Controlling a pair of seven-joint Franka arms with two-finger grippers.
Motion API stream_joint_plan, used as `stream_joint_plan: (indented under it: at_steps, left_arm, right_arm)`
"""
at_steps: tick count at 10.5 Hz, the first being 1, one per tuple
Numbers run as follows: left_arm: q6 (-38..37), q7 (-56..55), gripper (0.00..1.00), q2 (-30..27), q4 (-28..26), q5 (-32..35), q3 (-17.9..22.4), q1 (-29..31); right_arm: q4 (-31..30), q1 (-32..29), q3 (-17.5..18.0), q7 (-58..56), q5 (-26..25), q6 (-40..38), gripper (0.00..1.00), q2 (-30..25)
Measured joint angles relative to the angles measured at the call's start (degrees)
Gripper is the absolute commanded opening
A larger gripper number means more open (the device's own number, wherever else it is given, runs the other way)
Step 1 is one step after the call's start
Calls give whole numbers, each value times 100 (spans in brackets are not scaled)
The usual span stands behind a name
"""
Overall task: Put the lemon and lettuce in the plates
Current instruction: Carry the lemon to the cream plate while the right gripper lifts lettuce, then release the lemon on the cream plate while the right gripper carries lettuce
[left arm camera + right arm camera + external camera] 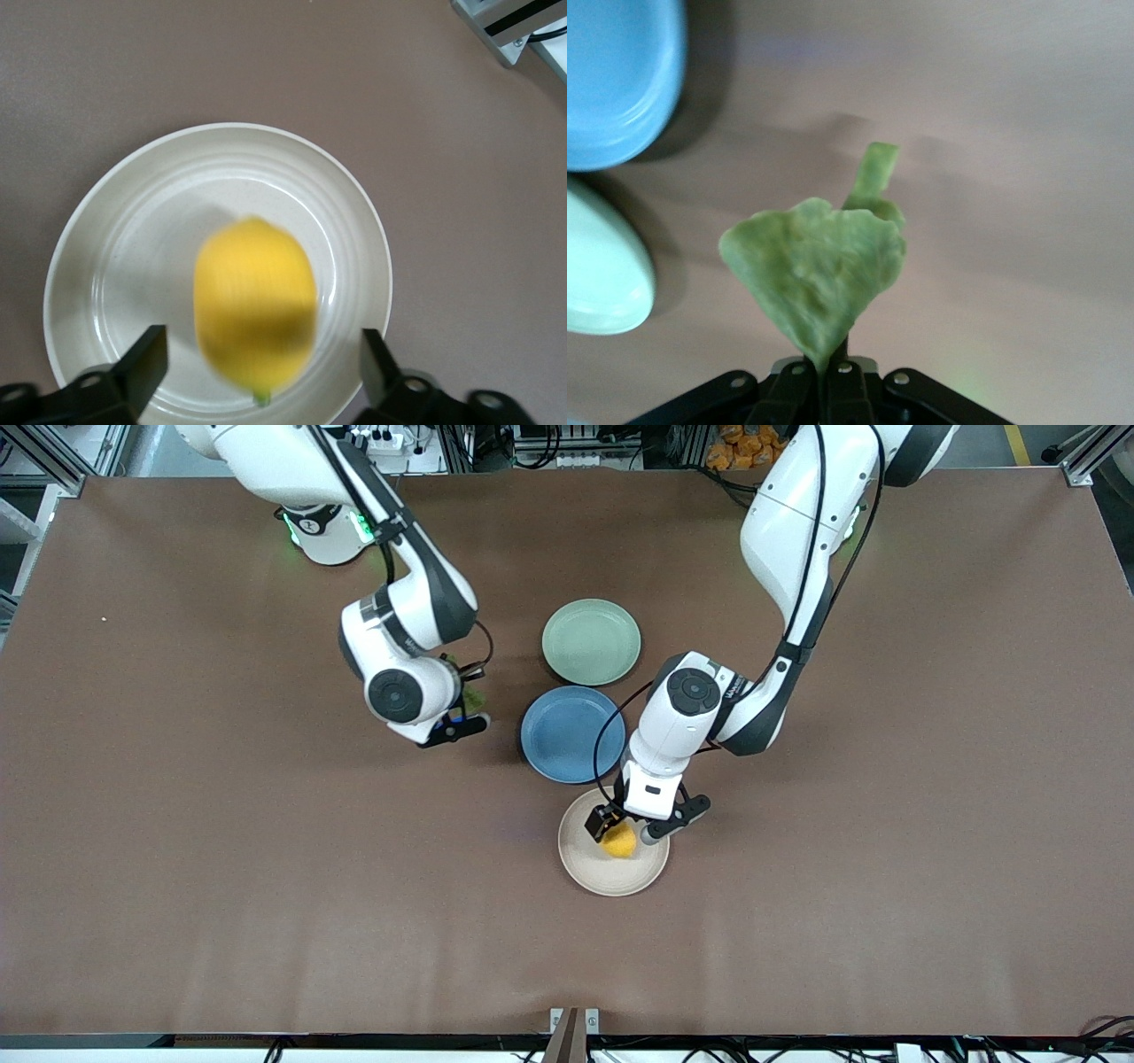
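My left gripper (631,831) hangs over the beige-cream plate (97,204), fingers (142,365) spread wide with the lemon (255,307) between them above the plate's centre. Farther up the table, beside the blue plate (567,735), my right gripper (464,707) pinches the lettuce (817,266) above bare tabletop. The mint green plate (591,642) lies farthest off.

A wide matte brown tabletop (221,850) fills the scene, edged by silver aluminium frame rails (53,460) and tangled black cables (549,447).
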Motion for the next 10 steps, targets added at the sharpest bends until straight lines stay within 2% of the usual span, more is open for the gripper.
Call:
stream_joint_plan:
  at_steps: [5, 10]
  left_arm:
    - [-75, 13, 100, -10, 75, 258, 66, 45]
    - [-1367, 591, 100, -426, 138, 447, 92, 511]
  right_arm:
    - [255, 1005, 11, 1083, 525, 18, 0, 2]
    - [383, 1649, 9, 1861, 1102, 610, 0, 177]
